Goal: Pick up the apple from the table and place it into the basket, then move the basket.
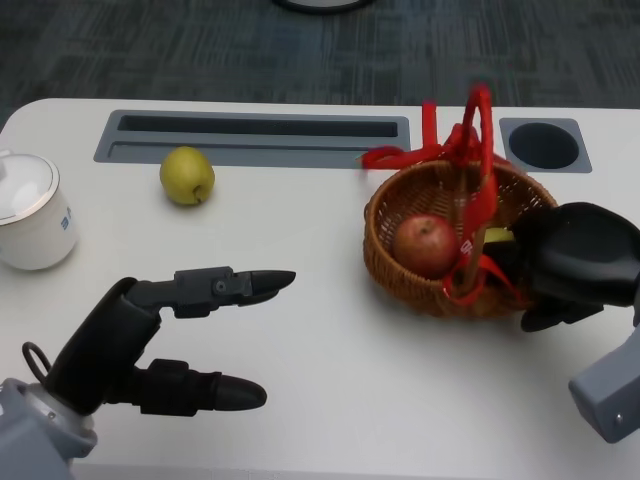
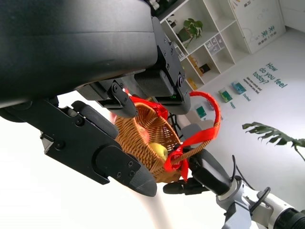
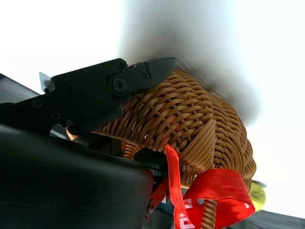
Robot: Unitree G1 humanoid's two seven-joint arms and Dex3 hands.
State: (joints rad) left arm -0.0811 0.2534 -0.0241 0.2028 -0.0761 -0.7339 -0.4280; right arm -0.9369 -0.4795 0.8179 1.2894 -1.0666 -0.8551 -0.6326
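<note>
Matte black left robot hand (image 1: 165, 345); round apple (image 1: 425, 244) in woven basket (image 1: 400, 268).

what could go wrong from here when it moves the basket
The right hand grips only one side of the basket, so it could tilt when lifted and let the red apple roll out. The loose red ribbon on the handle hangs near the fingers and may snag. A sweep toward the left could hit the open left hand or the yellow-green apple.
</note>
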